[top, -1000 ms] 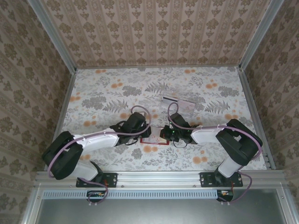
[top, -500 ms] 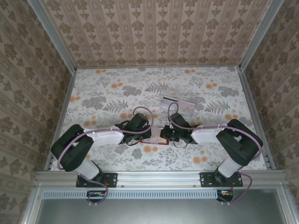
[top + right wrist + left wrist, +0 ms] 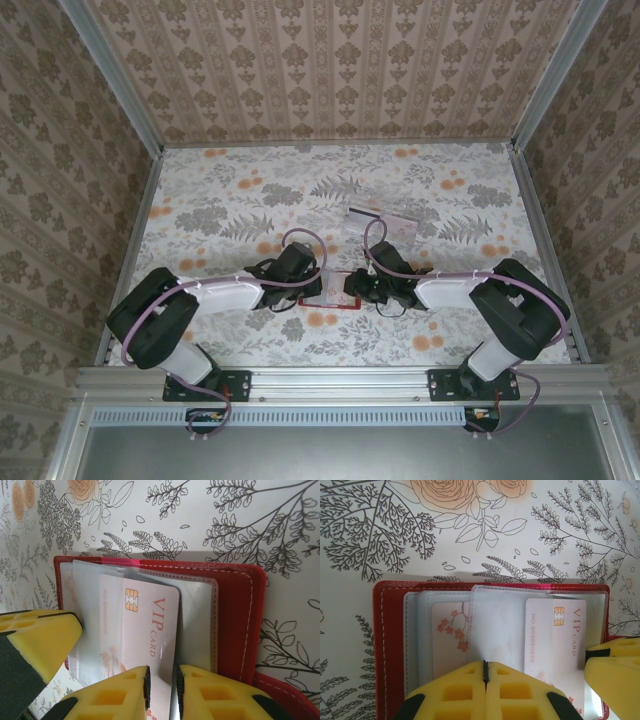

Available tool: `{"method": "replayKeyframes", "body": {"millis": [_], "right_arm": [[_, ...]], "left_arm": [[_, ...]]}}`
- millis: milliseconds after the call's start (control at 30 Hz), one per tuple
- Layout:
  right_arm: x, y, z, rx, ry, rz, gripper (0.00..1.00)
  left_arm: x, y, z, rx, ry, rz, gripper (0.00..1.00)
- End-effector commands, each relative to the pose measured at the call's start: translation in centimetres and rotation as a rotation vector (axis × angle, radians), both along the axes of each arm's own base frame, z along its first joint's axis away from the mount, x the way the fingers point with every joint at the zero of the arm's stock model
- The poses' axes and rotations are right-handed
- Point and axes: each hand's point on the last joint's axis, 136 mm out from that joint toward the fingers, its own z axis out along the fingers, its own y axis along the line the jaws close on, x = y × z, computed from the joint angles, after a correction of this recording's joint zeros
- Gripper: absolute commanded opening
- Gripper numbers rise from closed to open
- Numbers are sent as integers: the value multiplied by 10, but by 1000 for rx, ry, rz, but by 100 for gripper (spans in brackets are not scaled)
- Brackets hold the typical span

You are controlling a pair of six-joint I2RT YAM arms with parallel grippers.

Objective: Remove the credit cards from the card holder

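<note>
Since a second ago the left arm's elbow has swung inward and the right end effector (image 3: pixel 161 672) has parted from shut to a narrow gap. The card holder (image 3: pixel 390 650) lies open on the counter (image 3: pixel 230 200) between both arms. A VIP card (image 3: pixel 150 625) sits half out of its pocket, its near edge at that gap; whether it is pinched I cannot tell. A floral card (image 3: pixel 451 635) is also pocketed. The left end effector (image 3: pixel 485 662) is fully closed, tips on a clear pocket leaf (image 3: pixel 497 625). Beyond, a striped card (image 3: pixel 362 213) and a pale card (image 3: pixel 402 226) already lie out, so roughly half seems done.
</note>
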Motion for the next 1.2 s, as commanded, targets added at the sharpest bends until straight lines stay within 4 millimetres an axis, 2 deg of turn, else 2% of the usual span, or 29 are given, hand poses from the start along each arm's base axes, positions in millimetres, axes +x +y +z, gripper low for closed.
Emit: {"method": "replayKeyframes", "body": {"millis": [0,333,700,1167], "right_arm": [[0,6,0,19,4,21,25],[-1,13,-4,19,13,36,26],[3,21,2,45,-4,46,24],[7,25,-9,61,22,21,28]], "left_arm": [[-12,17,-23,84,58,20,0],[-14,15,-26,85,67,14,0],[-16,14,-29,86,71,9,0],[-17,15,-29,90,72,9,0]]}}
